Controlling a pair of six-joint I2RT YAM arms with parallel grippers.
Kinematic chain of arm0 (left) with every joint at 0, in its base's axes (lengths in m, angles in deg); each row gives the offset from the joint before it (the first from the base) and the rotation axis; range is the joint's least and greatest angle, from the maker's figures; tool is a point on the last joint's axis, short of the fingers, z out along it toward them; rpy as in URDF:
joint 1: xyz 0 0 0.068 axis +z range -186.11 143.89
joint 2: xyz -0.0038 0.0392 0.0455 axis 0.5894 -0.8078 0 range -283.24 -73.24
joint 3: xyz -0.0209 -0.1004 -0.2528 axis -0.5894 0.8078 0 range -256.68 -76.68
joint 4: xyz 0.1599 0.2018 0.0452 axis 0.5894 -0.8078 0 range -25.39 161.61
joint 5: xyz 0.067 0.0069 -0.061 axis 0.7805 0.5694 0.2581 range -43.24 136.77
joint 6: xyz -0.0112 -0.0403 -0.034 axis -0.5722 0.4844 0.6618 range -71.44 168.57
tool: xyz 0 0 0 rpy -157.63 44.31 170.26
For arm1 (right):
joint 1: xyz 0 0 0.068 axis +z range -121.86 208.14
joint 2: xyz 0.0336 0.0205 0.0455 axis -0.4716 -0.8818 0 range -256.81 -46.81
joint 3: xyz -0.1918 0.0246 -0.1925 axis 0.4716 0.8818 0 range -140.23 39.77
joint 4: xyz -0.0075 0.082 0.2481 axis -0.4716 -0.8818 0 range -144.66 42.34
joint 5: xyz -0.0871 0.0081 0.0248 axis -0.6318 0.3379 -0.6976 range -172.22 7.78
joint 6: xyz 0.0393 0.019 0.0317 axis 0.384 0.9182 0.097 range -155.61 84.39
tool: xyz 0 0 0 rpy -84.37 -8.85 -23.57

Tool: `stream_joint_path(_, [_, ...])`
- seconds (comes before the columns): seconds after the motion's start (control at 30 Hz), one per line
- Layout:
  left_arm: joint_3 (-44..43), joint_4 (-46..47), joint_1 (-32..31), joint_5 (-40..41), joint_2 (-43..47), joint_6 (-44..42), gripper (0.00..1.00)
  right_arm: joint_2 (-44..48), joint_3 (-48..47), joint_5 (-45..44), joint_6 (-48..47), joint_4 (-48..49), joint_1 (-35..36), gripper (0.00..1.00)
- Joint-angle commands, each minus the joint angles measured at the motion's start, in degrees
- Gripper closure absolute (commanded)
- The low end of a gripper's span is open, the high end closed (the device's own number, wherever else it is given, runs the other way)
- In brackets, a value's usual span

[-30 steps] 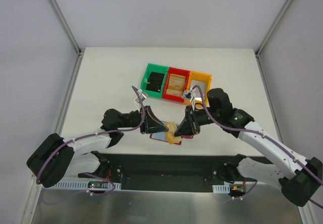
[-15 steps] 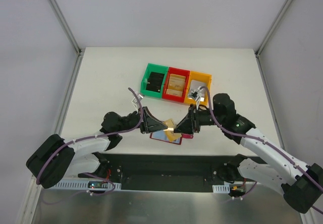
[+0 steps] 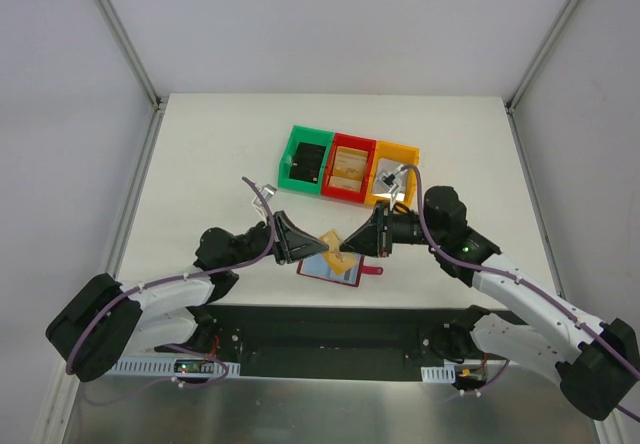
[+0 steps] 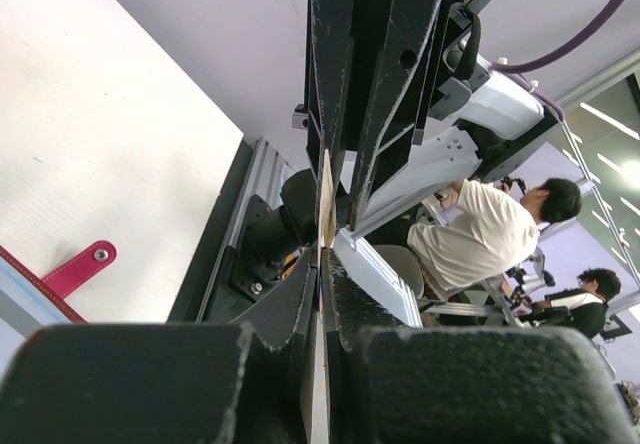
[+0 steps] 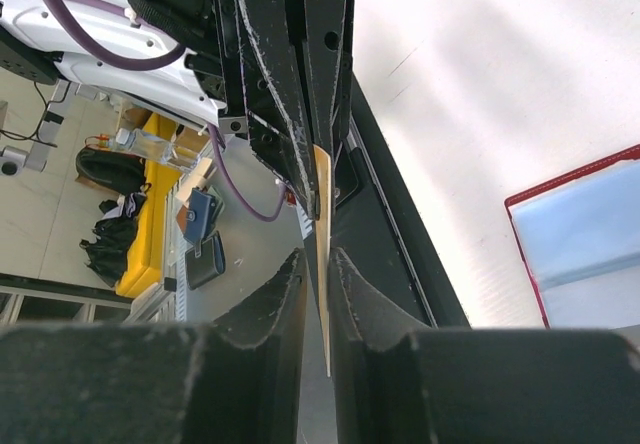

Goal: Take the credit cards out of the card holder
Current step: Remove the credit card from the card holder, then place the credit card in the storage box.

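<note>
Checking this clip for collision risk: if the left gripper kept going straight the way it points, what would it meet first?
The right gripper. It faces the left gripper tip to tip, and both sets of jaws are around the same tan card, so hardly any gap separates them.
</note>
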Motion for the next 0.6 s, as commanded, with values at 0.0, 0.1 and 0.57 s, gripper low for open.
stream_joint_path(0.0, [0.78,15.06,-0.55,1.66,0.98,-1.49,1.00,-0.01,-0.34,0.55,1.90,5.34,-0.13,0.86])
stream_joint_path(0.1, [0.87,15.06,-0.55,1.66,1.15,-1.49,1.00,-0.01,-0.07,0.91,2.08,5.60,-0.04,0.90])
stream_joint_path(0.57, [-1.06,-0.90,1.64,1.74,8.15,-3.41,0.35,-0.36,-4.55,2.92,-3.45,-3.09,-4.78,0.99])
